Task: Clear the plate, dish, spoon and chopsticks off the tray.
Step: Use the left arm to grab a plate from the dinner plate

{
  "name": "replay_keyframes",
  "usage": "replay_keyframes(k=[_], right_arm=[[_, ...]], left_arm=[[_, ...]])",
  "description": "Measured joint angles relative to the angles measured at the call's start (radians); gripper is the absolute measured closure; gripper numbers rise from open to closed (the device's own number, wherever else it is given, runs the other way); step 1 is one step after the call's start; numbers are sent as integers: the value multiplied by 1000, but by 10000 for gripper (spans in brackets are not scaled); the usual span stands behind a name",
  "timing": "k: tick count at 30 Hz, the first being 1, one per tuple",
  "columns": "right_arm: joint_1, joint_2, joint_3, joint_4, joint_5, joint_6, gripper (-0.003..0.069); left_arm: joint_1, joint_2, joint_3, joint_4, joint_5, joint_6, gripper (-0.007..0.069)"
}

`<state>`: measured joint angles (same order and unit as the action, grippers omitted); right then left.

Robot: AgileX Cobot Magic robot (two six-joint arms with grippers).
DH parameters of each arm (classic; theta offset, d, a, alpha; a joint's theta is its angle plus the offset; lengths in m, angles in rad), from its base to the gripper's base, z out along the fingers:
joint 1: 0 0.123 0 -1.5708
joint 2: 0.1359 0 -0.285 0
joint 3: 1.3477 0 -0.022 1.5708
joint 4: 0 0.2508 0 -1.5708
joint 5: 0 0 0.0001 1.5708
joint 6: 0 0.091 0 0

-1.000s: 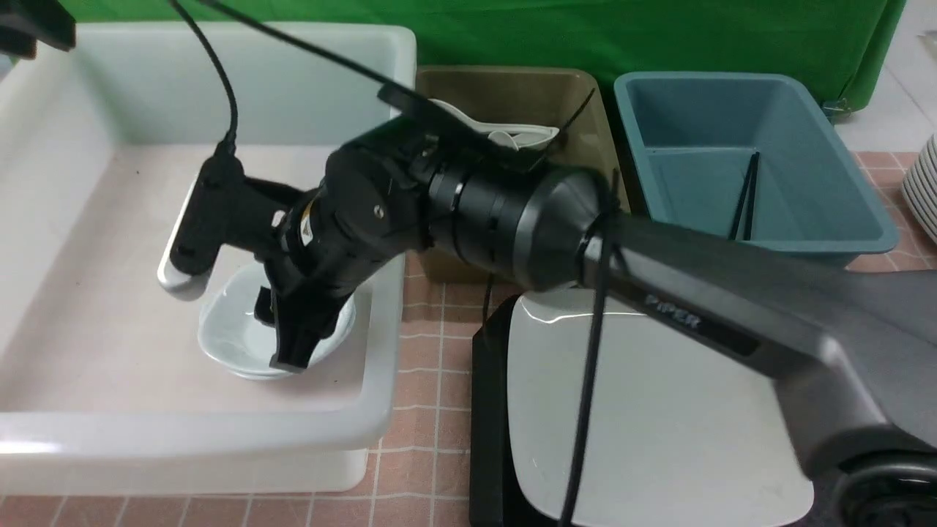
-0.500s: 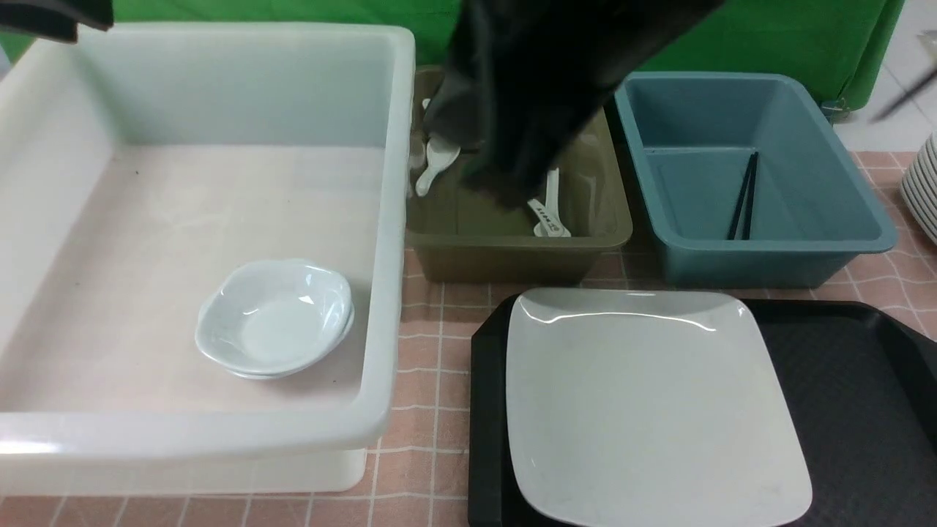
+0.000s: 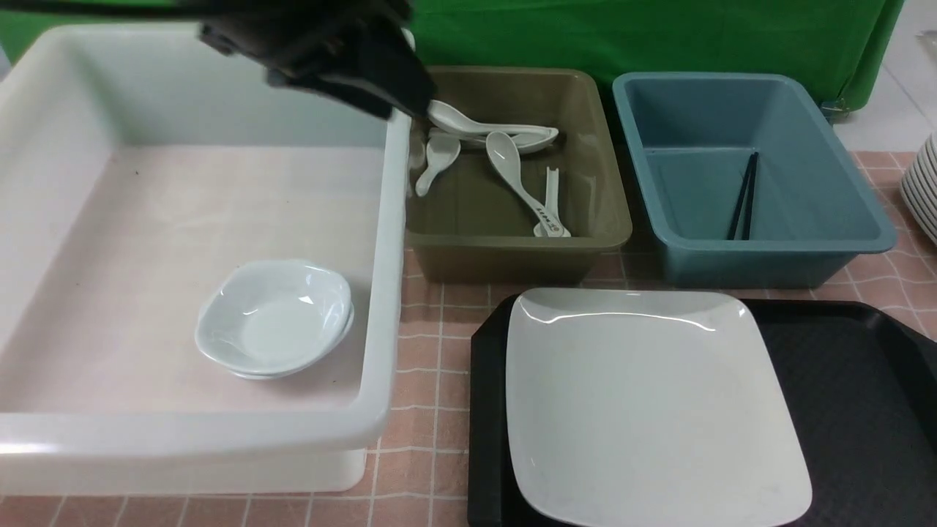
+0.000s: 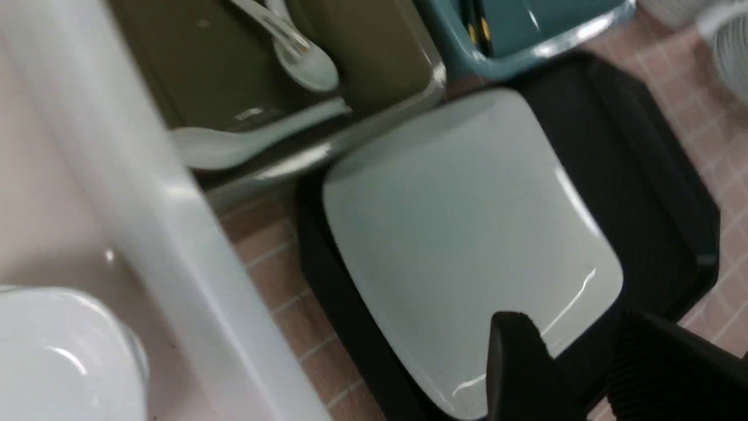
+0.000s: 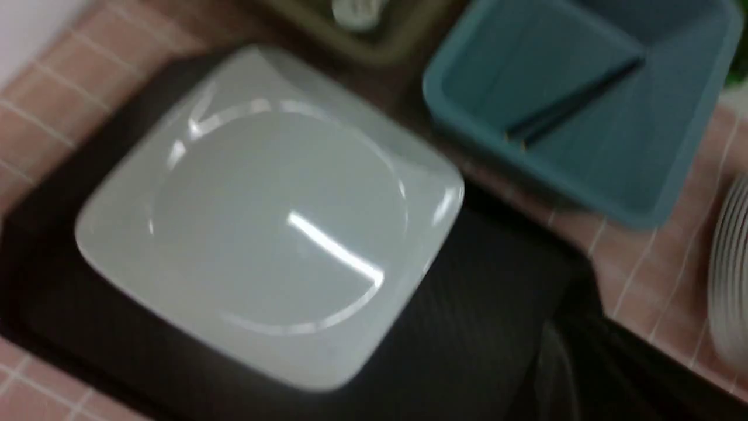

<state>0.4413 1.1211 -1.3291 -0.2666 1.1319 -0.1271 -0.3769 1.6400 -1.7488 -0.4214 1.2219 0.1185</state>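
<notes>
Plate (image 3: 651,410) alone lies on the near-right tray (image 3: 842,380). Left pincer (image 4: 575,356) hangs parted and empty, seemingly readied for its rim; right pincer (image 5: 584,374) closed, empty

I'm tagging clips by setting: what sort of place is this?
Likely a mock canteen dish-return station: separate bins hold spoons, chopsticks and dishes, a tray carries a plate, green cloth behind.

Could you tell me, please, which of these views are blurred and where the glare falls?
Front view: sharp, except the dark arm at the top, smeared by motion; thin highlights along the far rim of the plate. Left wrist view: motion blur throughout, the white bin streaked along its rim. Right wrist view: soft all over, with a bright streak of glare on the plate's middle.
</notes>
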Motion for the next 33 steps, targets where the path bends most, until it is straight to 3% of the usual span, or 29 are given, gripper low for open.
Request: replay_keyframes(k=[5, 12, 16, 21, 26, 29, 33], right_arm=[[-118, -114, 333, 86, -47, 48, 629], [-218, -122, 663, 168, -257, 67, 629], [-294, -76, 699, 258, -297, 24, 629], [-471, 59, 681, 540, -333, -175, 629], [-605, 208, 653, 747, -330, -322, 629], [-647, 290, 616, 835, -339, -379, 625], [-657, 365, 574, 864, -349, -398, 544]], left_arm=[[-180, 116, 0, 136, -1, -118, 407], [-280, 217, 0, 153, -2, -190, 406], [-285, 222, 0, 154, -2, -214, 403], [-285, 222, 0, 161, -2, -224, 393], [-285, 222, 0, 166, -2, -220, 388], [-285, 222, 0, 187, -2, -210, 387], [-285, 222, 0, 216, -2, -206, 387]])
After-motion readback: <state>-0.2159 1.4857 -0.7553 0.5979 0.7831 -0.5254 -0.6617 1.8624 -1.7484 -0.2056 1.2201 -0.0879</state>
